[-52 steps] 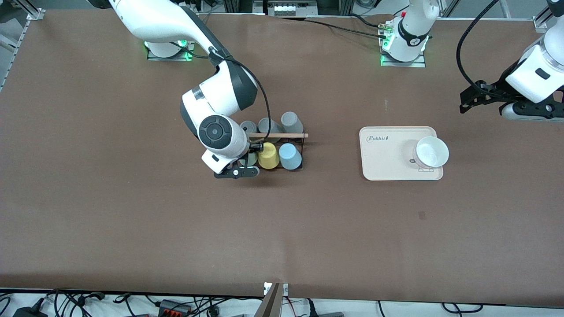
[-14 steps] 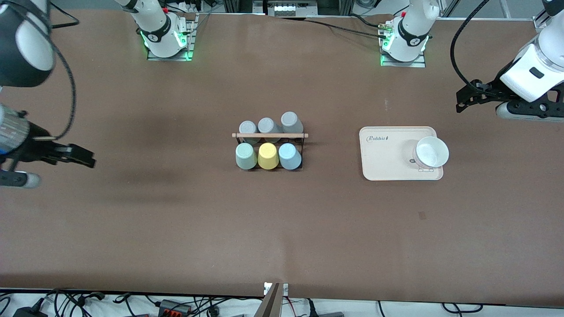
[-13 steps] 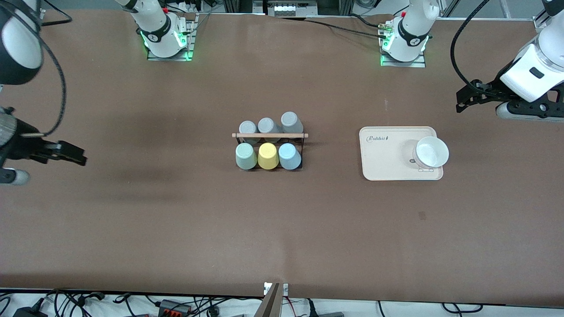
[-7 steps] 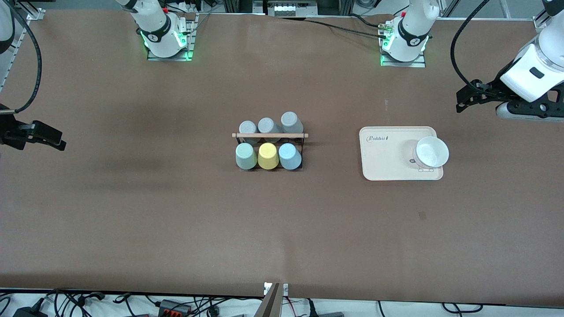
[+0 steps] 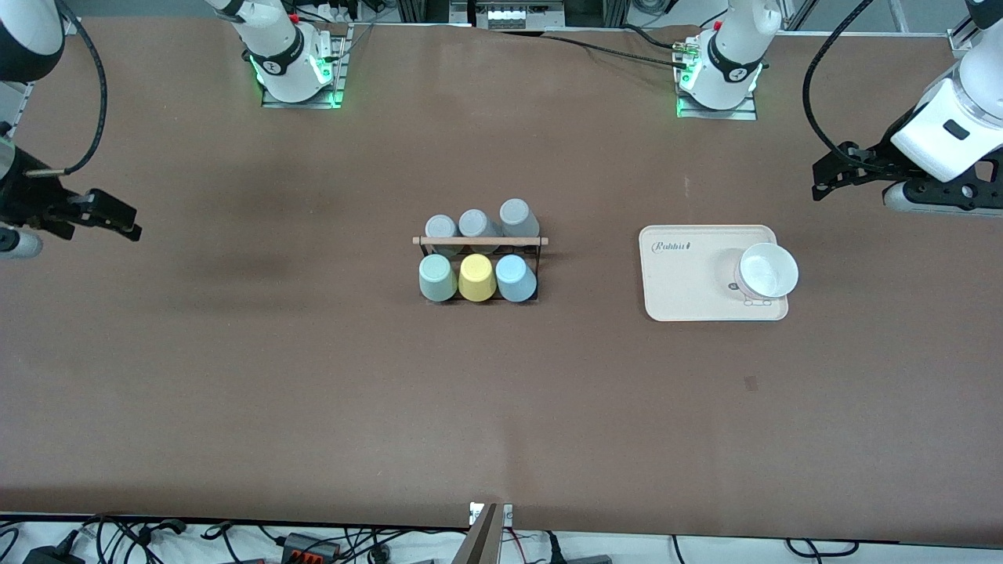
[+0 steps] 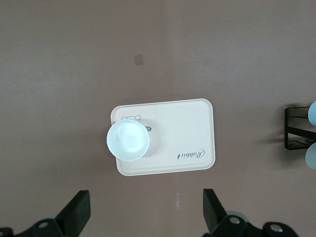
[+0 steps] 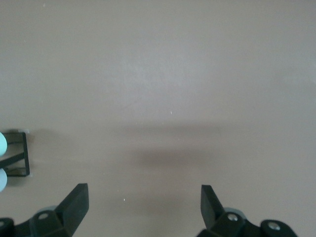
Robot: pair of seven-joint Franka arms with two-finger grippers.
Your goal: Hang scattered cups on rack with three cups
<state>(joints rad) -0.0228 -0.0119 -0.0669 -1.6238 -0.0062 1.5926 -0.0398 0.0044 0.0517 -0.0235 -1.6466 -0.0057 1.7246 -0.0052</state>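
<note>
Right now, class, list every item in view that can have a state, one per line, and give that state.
mint green cup: hung on the rack
light blue cup: hung on the rack
yellow cup: hung between them
rack: upright, six cups on it
white bowl: upright on the tray
left gripper: open, empty
right gripper: open, empty

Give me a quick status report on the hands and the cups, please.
Left hand open, empty, over the tray at its end. Right hand open, empty, at its end. Mint cup and blue cup hang on the rack. Nothing in the way.

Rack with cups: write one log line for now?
black wire rack: mint, yellow, blue tumblers hung | left gripper: open | right gripper: open
</note>
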